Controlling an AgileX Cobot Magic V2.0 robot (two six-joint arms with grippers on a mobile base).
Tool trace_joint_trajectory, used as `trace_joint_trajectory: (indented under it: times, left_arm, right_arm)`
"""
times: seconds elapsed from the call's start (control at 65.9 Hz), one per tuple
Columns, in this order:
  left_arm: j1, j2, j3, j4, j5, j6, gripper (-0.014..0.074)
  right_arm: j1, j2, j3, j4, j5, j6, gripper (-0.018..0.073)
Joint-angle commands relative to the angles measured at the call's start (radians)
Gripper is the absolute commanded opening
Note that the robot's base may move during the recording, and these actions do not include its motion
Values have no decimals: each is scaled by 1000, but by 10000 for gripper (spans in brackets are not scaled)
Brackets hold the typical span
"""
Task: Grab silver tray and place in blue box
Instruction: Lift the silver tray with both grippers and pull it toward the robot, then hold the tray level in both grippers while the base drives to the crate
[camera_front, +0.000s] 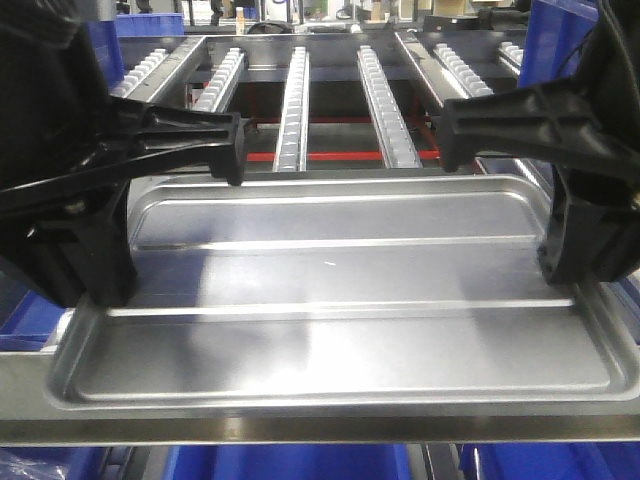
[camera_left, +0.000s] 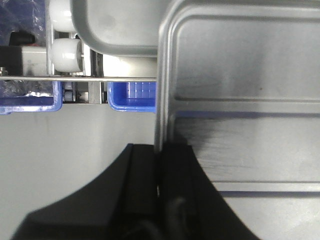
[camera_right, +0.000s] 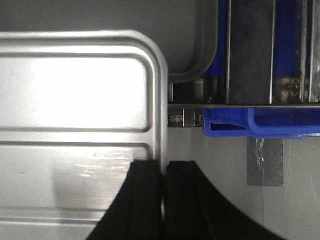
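We hold silver tray (camera_front: 330, 300), long axis crosswise; left claw (camera_left: 160, 167) and right claw (camera_right: 164, 172) clamp its short rims; blue box (camera_front: 290, 465) lies beneath.

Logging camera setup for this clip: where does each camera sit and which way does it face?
Left wrist: on the left arm, looking along the left gripper, shut on the silver tray by its rim; black fingers show.
Right wrist: on the right arm, looking along the right gripper, shut on the opposite rim; its fingers show.
Exterior front-facing: on the robot, facing forward and down over the tray toward roller rails; both grippers show.
Shared: all three see the tray; both wrist views catch blue crates.
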Motion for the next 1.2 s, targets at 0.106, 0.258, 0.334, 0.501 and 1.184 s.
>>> trace_joint_trajectory:
  times: [0.106, 0.258, 0.334, 0.501, 1.184]
  left_arm:
    - [-10, -32, -28, 8, -46, 11, -104]
    - [-10, -32, -28, 8, -46, 11, -104]
    - [-10, -32, -28, 8, -46, 11, -104]
    - [-10, -32, -28, 8, -46, 11, -104]
    - [-10, -32, -28, 8, -46, 11, -104]
  right_arm:
    - [6, -27, -28, -42, -67, 1, 58]
    - [6, -27, -28, -42, -67, 1, 58]
    - [6, -27, -28, -42, -67, 1, 58]
    - [6, -27, -28, -42, -67, 1, 58]
    - [6, -27, -28, -44, -67, 1, 58]
